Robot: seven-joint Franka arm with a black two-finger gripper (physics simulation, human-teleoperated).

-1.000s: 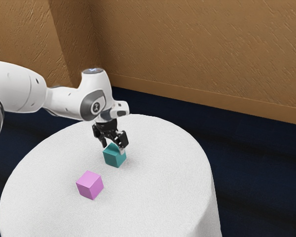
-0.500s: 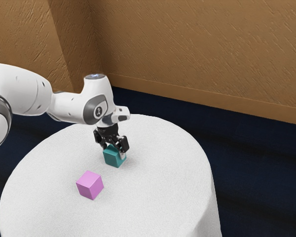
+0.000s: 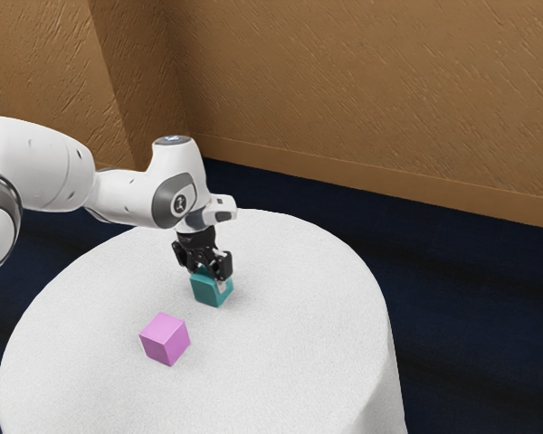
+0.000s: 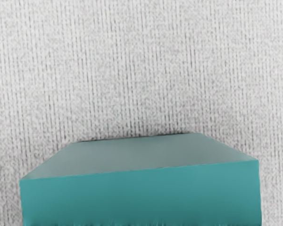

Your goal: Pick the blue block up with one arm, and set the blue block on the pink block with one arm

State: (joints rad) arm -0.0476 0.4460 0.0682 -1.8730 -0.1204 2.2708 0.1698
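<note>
Item one, your gripper (image 3: 211, 273): black, two-fingered, pointing straight down from the white arm (image 3: 118, 194), which enters from the exterior view's left. Its jaws stand closed in on the upper part of the blue block (image 3: 208, 292), one finger against each of two opposite sides, so count it as clamped. Item two, the blue block (teal in this render): sitting level on the white table (image 3: 308, 344), near the middle of the round top. In the wrist view the same block (image 4: 141, 188) lies directly under your hand, with its top face and one side face showing against the table (image 4: 141, 61). Item three, the pink block (image 3: 165, 339): also on the table, nearer the camera and toward the exterior view's left of the blue one, apart from it. Surroundings: brown walls (image 3: 362, 81), dark blue floor (image 3: 471, 298).
</note>
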